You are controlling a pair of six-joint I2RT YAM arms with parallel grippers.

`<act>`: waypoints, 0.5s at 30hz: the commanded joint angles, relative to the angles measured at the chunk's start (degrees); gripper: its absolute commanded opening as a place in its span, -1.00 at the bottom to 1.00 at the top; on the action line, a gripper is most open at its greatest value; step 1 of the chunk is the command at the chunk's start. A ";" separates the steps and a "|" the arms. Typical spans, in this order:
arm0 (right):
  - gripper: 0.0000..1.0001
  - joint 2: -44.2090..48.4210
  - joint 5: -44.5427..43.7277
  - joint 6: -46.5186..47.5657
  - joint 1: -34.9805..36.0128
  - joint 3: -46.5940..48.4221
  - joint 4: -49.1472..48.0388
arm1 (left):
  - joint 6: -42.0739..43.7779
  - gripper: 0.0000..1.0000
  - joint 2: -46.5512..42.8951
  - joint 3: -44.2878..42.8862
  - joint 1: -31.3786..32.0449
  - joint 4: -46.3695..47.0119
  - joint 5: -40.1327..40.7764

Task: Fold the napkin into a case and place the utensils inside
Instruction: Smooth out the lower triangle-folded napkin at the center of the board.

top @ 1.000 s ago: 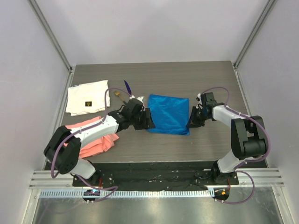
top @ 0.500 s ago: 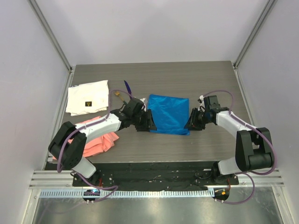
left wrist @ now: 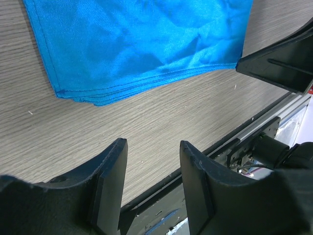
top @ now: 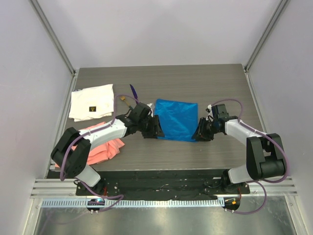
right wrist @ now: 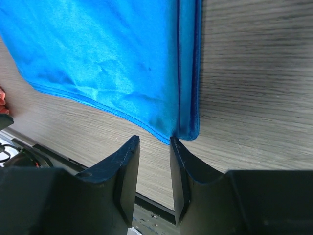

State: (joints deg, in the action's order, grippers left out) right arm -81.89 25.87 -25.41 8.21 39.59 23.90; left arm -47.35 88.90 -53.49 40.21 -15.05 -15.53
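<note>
Blue napkin [top: 177, 119] folded flat; utensils [top: 133, 91] nr left.

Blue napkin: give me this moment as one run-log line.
napkin: folded, flat on table | left fingers: open, empty, beside near-left corner | right fingers: open, at near-right corner | utensils: on table, not inside

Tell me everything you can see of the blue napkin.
The napkin is bright blue, slightly shiny cloth with stitched hems, folded into a roughly square stack of layers. It lies flat on the grey wood-grain table. The open right gripper sits at its near right corner; contact cannot be told. The open left gripper hangs off its near left corner, not touching.
</note>
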 commanded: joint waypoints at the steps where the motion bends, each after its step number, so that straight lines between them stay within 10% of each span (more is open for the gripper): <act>1: -0.25 2.08 -2.57 1.06 0.41 0.31 0.97 | 0.77 0.01 0.22 -2.14 0.05 1.16 -1.26; 15: -0.28 1.03 -2.67 -0.16 0.58 -0.13 -0.08 | 0.77 0.00 0.48 -1.17 -0.04 2.13 -1.96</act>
State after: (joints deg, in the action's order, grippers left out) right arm -81.28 23.05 -25.39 8.27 39.53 25.30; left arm -47.35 89.69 -53.63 40.21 -14.92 -16.32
